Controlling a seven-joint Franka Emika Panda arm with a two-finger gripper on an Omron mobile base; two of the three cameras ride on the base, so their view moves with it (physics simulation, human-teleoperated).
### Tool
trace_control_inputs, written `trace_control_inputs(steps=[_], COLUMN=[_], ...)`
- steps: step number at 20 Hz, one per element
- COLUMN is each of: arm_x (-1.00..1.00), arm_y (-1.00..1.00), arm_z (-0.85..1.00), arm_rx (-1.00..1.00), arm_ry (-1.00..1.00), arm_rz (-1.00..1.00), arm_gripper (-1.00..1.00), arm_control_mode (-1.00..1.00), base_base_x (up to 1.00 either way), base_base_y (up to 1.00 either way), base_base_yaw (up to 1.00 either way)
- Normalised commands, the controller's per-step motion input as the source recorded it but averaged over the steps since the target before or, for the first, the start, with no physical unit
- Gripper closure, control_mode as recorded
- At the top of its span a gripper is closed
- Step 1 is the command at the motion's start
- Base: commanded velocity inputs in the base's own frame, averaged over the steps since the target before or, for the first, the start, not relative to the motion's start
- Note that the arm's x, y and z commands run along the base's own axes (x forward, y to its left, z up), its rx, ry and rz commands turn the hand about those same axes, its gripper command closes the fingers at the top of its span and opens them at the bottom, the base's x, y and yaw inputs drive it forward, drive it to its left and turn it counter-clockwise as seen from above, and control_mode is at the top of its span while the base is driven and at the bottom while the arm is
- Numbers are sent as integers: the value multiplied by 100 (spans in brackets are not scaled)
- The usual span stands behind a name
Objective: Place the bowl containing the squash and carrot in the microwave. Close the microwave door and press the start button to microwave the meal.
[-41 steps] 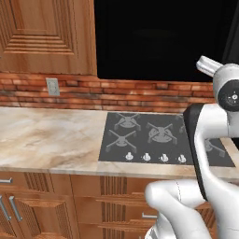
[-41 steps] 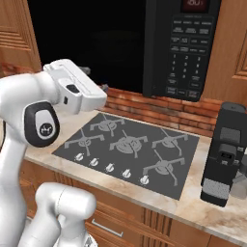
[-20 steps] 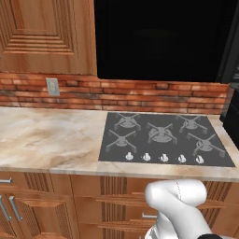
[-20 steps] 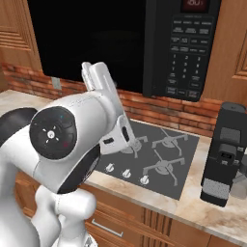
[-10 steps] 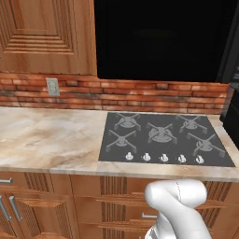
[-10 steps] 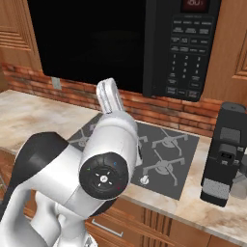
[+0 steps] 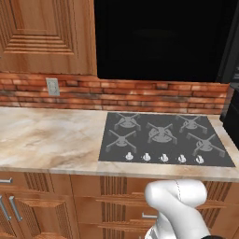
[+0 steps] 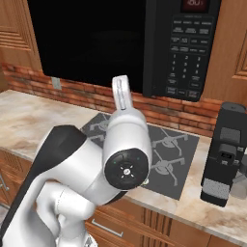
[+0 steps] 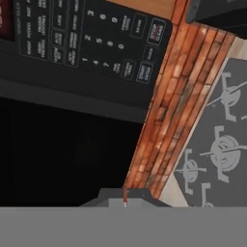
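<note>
Hanging above the back edge of the counter (image 7: 46, 140), the microwave (image 8: 120, 43) shows a closed dark glass door, with its keypad panel (image 8: 189, 53) and red display (image 8: 194, 5) on the right side. Below it a grey cooktop (image 7: 163, 137) sits in the counter, its knobs along the front edge. A black coffee machine (image 8: 226, 154) stands near the counter's right end. The white arm (image 8: 123, 154) rises in front of the cooktop. The fingers are nearly touching.
</note>
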Motion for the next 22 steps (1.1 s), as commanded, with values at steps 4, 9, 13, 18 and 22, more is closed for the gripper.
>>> trace_control_inputs(steps=[4,9,13,18,22], arm_x=[23,23,31,35,34], arm_y=[-12,-11,-16,-17,-12], arm_z=[0,0,0,0,0], arm_rx=[4,1,2,0,0], arm_ry=[0,0,0,1,0], arm_rz=[0,0,0,0,0], arm_gripper=[100,100,100,100,100], arm_control_mode=[-100,-100,-100,-100,-100], base_base_x=[0,0,0,0,0], base_base_y=[0,0,0,0,0], base_base_yaw=[0,0,0,0,0])
